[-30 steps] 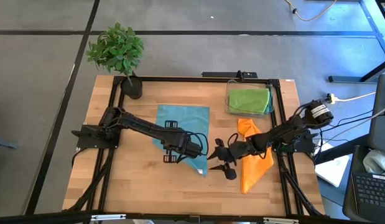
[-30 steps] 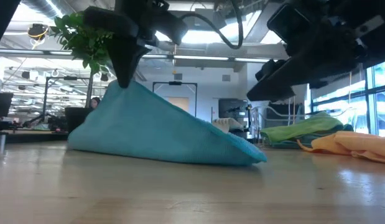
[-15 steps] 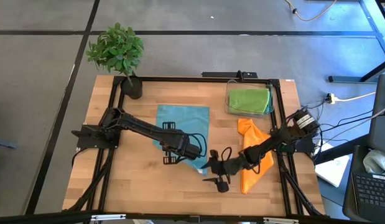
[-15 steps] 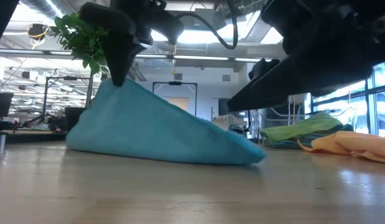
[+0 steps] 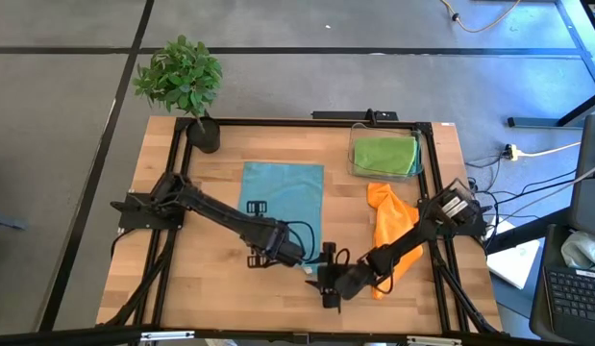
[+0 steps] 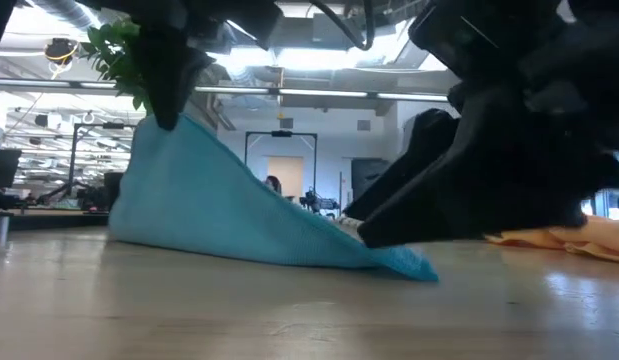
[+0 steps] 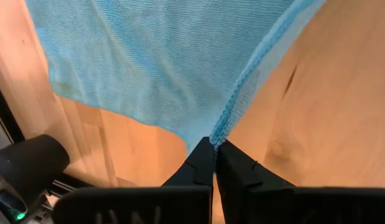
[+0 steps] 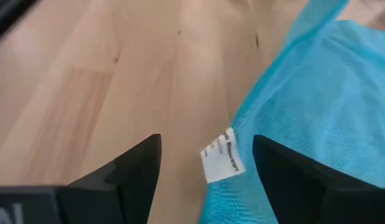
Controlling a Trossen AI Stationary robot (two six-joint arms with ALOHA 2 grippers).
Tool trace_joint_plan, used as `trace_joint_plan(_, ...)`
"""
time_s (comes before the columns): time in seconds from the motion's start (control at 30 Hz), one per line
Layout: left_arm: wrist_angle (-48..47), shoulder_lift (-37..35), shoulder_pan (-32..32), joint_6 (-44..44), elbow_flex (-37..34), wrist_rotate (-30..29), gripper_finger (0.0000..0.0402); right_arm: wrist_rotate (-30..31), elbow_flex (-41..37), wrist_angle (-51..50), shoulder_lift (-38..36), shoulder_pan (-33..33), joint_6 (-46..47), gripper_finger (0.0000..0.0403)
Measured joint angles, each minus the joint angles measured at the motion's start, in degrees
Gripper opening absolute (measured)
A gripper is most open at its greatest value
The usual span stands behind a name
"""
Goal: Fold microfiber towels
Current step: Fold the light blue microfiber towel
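The wooden tabletop [image 5: 196, 202] carries the work, and on it the teal towel [image 5: 283, 192] lies spread flat behind the two claws, its near edge lifted off the wood. The left claw [image 5: 261, 258] is clenched on one near corner of that towel; the wrist view shows the hem pinched between its shut fingers [image 7: 201, 167], and the low view shows the cloth drawn up into a slope under it. Over the last second the right arm has swung in from beside the orange towel [image 5: 391, 231], which now lies behind and to its right, and its claw [image 5: 326, 282] has dropped low, partly open, with fingers [image 8: 133, 165] straddling the other near corner and its white label [image 8: 221, 163]. It grips nothing yet. That likely means both near corners are about to be held, ready for the first fold toward the far edge. The lime green towel [image 5: 384, 154] sits in the clear plastic bin [image 5: 353, 154], well beyond the right claw.
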Motion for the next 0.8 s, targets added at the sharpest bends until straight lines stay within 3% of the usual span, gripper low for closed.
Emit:
trace_joint_plan(0.2, 0.00, 0.00, -2.09, -1.67, 0.01, 0.02, 0.0001, 9.63, 3.80, -9.07, 3.23, 1.53, 0.32, 0.0255)
trace_joint_plan(0.4, 0.00, 0.00, -3.79, -3.78, 0.00, 1.64, 0.0001, 11.37, 4.38, -12.58, 3.81, 2.94, 1.82, 0.0247)
trace_joint_plan(0.8, 0.00, 0.00, -8.91, -8.49, 0.02, 4.55, 0.0001, 13.00, 4.38, -17.27, 3.67, 4.97, 1.28, 0.0143)
